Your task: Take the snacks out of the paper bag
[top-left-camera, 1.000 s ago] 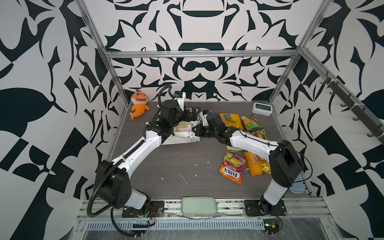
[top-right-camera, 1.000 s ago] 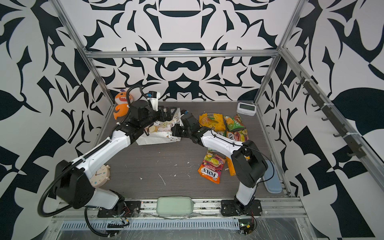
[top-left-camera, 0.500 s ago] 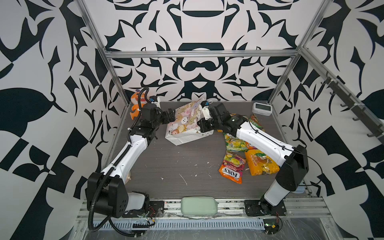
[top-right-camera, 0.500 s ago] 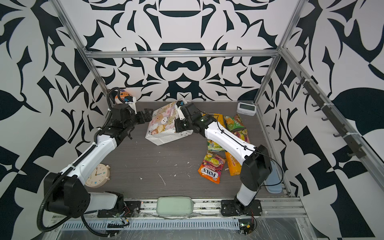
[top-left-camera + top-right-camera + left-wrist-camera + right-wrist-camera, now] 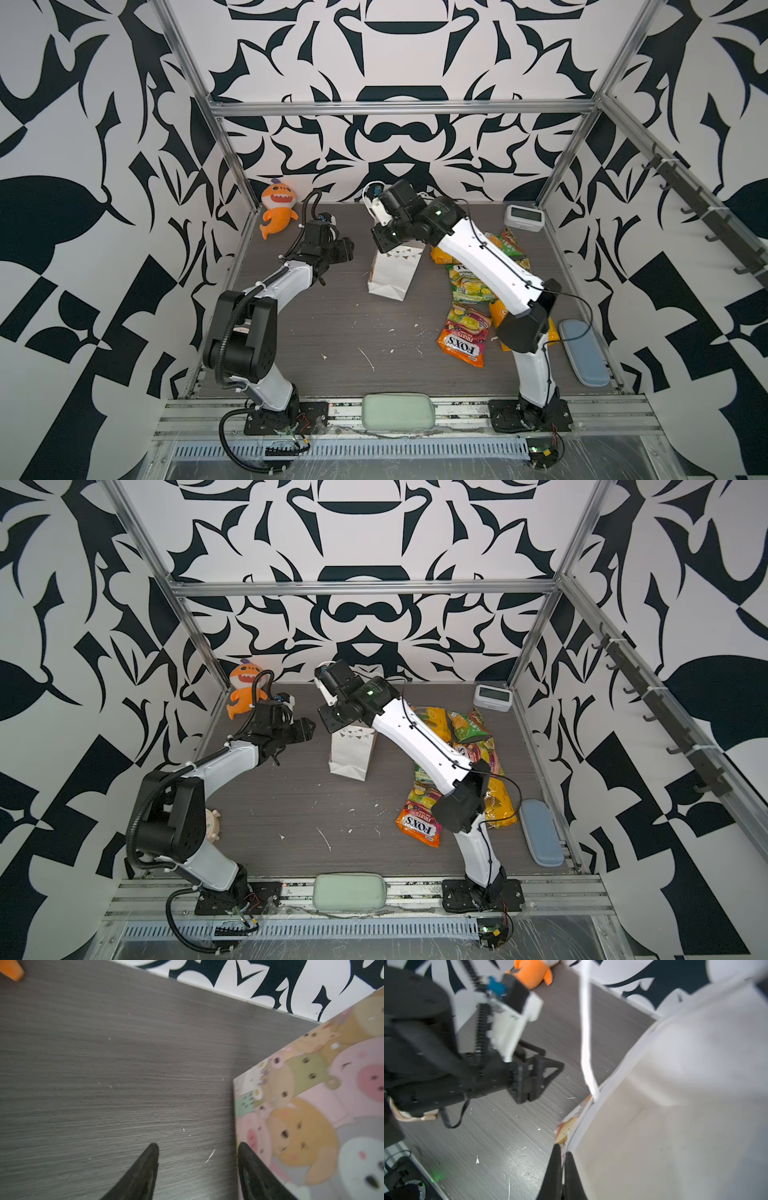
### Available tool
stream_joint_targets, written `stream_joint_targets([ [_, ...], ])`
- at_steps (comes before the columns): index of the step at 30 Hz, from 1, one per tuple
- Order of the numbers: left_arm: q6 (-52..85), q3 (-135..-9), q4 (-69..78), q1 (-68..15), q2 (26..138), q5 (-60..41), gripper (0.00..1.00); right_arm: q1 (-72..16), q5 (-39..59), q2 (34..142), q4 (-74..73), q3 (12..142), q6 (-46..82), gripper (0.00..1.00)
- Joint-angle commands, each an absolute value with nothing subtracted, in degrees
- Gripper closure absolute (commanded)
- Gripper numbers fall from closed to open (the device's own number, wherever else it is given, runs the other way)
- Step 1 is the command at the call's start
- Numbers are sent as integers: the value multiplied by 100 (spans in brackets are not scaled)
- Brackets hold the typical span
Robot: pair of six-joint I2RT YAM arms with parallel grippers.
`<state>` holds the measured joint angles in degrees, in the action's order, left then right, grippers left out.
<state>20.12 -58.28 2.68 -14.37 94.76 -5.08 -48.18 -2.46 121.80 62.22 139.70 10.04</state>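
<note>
Snacks [image 5: 467, 289] lie on the grey wood-grain table [image 5: 332, 324] to the right of the paper bag [image 5: 392, 272]. Several are half hidden under the right arm [image 5: 490, 266]. Only "FOX'S" and "FRUITS" read clearly, on the glossy orange-red packet [image 5: 461, 349]. The bag stands on the table, matt white inside and with pastel animals outside. The right gripper [image 5: 561, 1150] is pinched closed on its rim. The left gripper [image 5: 197, 1145] has its jaws apart, holding nothing, just beside the bag.

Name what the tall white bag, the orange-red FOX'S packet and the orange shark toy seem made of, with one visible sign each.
The tall white gift bag: matt paper; sharp folded edges, stiff flat walls. The orange-red FOX'S packet: glossy plastic film, likely; wrinkled, catching light. The orange shark toy: probably soft plush fabric; rounded, stuffed, matt.
</note>
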Motion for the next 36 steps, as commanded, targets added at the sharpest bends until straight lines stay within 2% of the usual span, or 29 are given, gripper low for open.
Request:
stream_joint_targets([
  [1, 2183, -5597, 822, -1490, 9511, -904, 37, -4892, -381, 12488, 7031, 14931, 917, 100],
  [6, 2450, -5172, 1139, -1524, 9502, -1020, 36, -4969, -243, 12804, 6993, 15311, 917, 98],
  [10, 2509, -5026, 1143, -1522, 9496, -944, 36, -4992, -11, 12797, 6804, 15262, 949, 88],
  [16, 2364, -5067, 772, -1524, 9146, -476, 30, -5001, -298, 12521, 6669, 15215, 989, 65],
  [19, 2169, -5200, 449, -1527, 8918, -249, 26, -5000, -491, 12192, 6483, 15047, 868, 36],
  [20, 2094, -5263, 329, -1528, 8834, -178, 25, -4993, -554, 12072, 6399, 14845, 852, 31],
  [22, 1983, -5353, 135, -1516, 8647, -27, 24, -4992, -610, 11880, 6288, 14810, 770, 26],
  [23, 1927, -5391, 49, -1515, 8542, 37, 23, -4992, -661, 11798, 6263, 14832, 735, 17],
  [25, 1819, -5444, -38, -1507, 8317, 136, 20, -4990, -735, 11633, 6231, 14915, 629, 11],
  [29, 1719, -5526, -216, -1426, 7751, 281, 18, -4992, -1036, 11161, 6112, 14802, 415, 11],
  [31, 1517, -5468, -179, -1417, 7365, 496, 16, -4992, -1715, 10628, 5710, 14078, 310, 11],
  [33, 1285, -5260, 53, -1419, 6765, 823, 9, -4966, -2713, 9555, 4190, 12089, 41, 8],
  [34, 1151, -5083, 260, -1421, 6521, 981, 7, -4883, -2986, 9014, 3421, 11107, -65, 3],
  [36, 870, -4535, 891, -1419, 5937, 1512, 4, -4251, -3003, 7678, 1627, 8761, 96, 1],
])
